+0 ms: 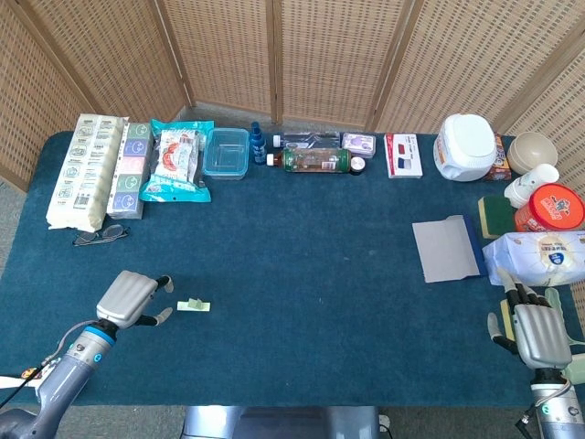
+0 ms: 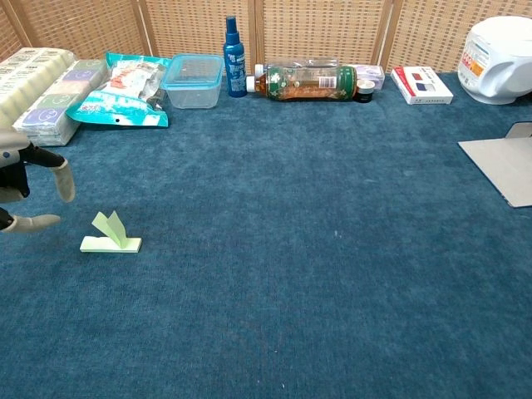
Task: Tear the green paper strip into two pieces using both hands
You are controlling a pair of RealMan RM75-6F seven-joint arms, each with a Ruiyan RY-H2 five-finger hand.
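A green paper strip [image 1: 193, 305] is lying on the blue tablecloth [image 1: 311, 265], with wicker screens [image 1: 274, 55] standing behind. The left hand [image 1: 131, 298] is hovering beside it, fingers apart and empty; the right hand [image 1: 537, 333] is resting empty, fingers loosely spread.

Head view looks steeply down over the whole table [image 1: 302, 265]; chest view sits low, nearer.
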